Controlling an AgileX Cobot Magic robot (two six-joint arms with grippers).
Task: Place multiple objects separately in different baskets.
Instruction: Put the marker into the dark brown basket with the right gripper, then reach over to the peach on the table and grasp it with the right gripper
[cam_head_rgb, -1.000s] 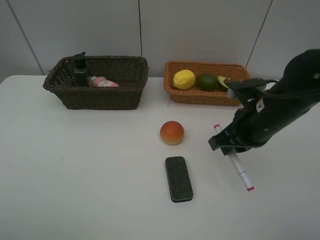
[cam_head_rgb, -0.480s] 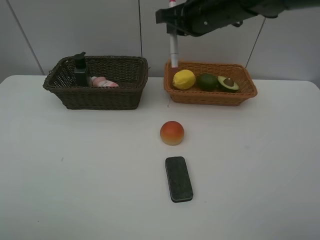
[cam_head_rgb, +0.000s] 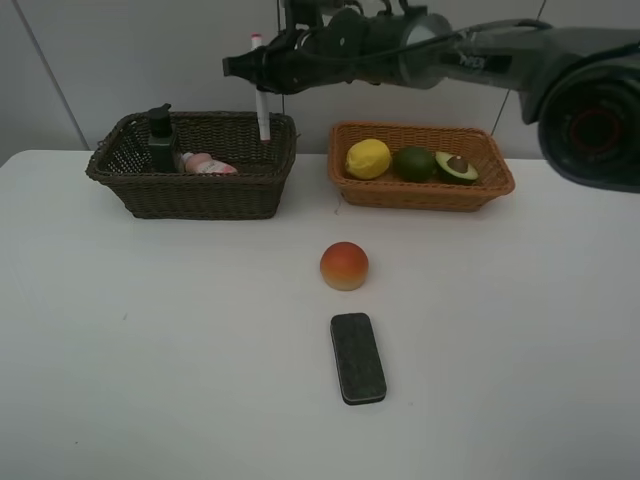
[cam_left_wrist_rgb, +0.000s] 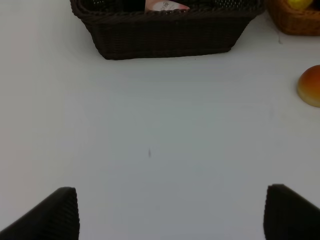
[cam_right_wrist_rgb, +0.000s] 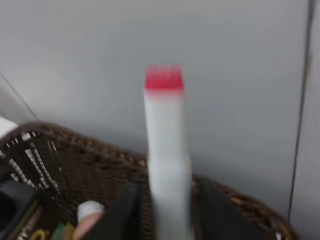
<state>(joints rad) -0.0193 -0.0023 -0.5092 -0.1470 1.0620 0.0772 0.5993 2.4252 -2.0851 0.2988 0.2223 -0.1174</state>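
Marker (cam_head_rgb: 263, 110) upright in jaws of right claw (cam_head_rgb: 256, 68), dark basket (cam_head_rgb: 200, 195) just below; can't tell whether clamped or slack. Light, stiff, slick round barrel, probably slips easily. Best pinched mid-barrel, clear of caps.

The worktop (cam_head_rgb: 150, 330) bears a peach (cam_head_rgb: 344, 266); an eraser (cam_head_rgb: 358, 357) lies near it in front, with a dark basket (cam_head_rgb: 200, 196) and a tan basket (cam_head_rgb: 420, 194) behind.
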